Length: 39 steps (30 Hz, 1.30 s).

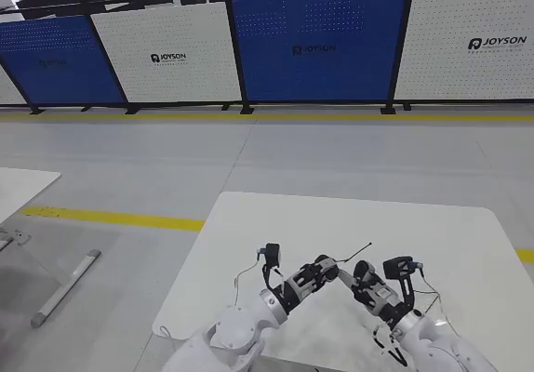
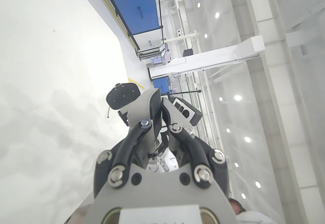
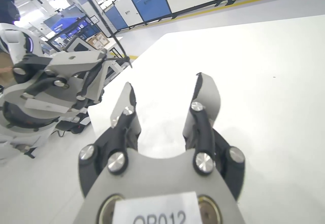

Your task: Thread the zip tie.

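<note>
Pinching a thin black zip tie (image 3: pixel 101 19) between fingers pressed tightly together, the left tool (image 2: pixel 160 99) hangs above a white bench (image 3: pixel 254 70). A short stretch of the tie runs out from the left tool's tips to a small dark lump, probably its locking head (image 3: pixel 127 58). The rest of the tie then rises in one long, nearly straight line, slanting up and away from the left tool, well clear of the bench. A short stub pokes out past the lump. Whether the tie already passes through that lump cannot be told.

The right tool (image 3: pixel 163 83) sits just beside the left tool, at about the same height, with its fingers spread wide and nothing between them. From above, it almost meets the left tool tip to tip, and the tie sticks out from the left tool toward the far side of the bench.

The next move likely turns on one thing: the tie's free length stands beyond the left tool's tips and higher than the right tool's open gap, not inside it. As the only free tool, the right one would need to come up and across toward the left tool to catch the tie along its steep length
</note>
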Tool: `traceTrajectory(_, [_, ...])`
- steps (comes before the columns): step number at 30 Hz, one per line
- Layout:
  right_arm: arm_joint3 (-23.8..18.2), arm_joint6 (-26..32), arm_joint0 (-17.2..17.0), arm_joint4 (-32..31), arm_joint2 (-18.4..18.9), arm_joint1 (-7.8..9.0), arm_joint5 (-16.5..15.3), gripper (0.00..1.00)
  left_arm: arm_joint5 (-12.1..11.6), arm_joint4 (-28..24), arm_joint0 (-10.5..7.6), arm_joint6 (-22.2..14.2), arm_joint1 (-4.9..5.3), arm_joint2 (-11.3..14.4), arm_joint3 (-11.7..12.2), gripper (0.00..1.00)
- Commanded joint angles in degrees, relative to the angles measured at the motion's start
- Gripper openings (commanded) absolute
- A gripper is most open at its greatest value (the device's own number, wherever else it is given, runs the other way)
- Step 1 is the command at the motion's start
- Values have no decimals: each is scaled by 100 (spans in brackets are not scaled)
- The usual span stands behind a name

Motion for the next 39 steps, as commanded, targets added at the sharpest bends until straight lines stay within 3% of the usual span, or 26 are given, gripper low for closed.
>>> traceTrajectory(1, [-24,-29,-21,-2,44,3,-21,11,-8,14,-10,0,-6,31,27,0])
traceTrajectory(9, [-93,-6,-97,-9,114,9,-184,17,-8,103,-25,-16,-16,96,57,0])
traceTrajectory(11, [-84,45,-77,-2,99,4,-196,23,-6,108,-34,-12,-20,112,66,0])
traceTrajectory(27, [-98,14,-54,16,129,-22,-309,24,1,254,-45,37,-33,176,89,0])
traceTrajectory(30, [-99,21,-49,1,127,-27,-296,17,6,272,-47,43,-35,179,89,0])
traceTrajectory(32, [-90,30,-37,-3,123,-32,-294,2,9,282,-48,48,-36,179,91,0])
traceTrajectory(39, [-64,57,-10,-23,107,-46,-307,0,13,288,-50,73,-38,167,101,0])
